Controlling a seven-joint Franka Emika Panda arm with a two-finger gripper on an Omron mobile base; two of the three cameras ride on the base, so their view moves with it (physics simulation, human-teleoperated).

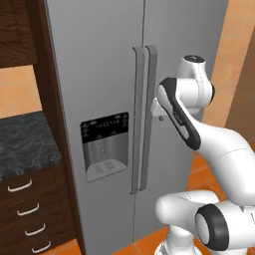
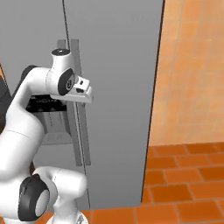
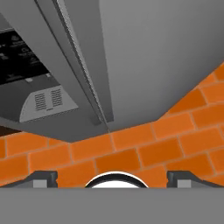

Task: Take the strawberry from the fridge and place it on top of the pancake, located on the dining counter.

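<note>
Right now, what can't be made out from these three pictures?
- The strawberry: the fridge doors stand shut in both base views, so whatever is inside is hidden.
- Fingers: in the hand view the bottom edge cuts them off to two tips, set wide apart. In the left base view the arm's own links cover the gripper.
- Fridge top: cut off by the upper edge of both base views.
- Dispenser panel: its markings are too small to read.

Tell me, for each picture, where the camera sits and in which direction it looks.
Left base view: behind the arm's left, facing the closed fridge; arm at lower right.
Right base view: behind its right, facing the fridge and tiled wall; arm at lower left.
Hand view: on the hand, looking down the fridge to the floor; gripper open.
Shared: door handles, dispenser panel.
</note>
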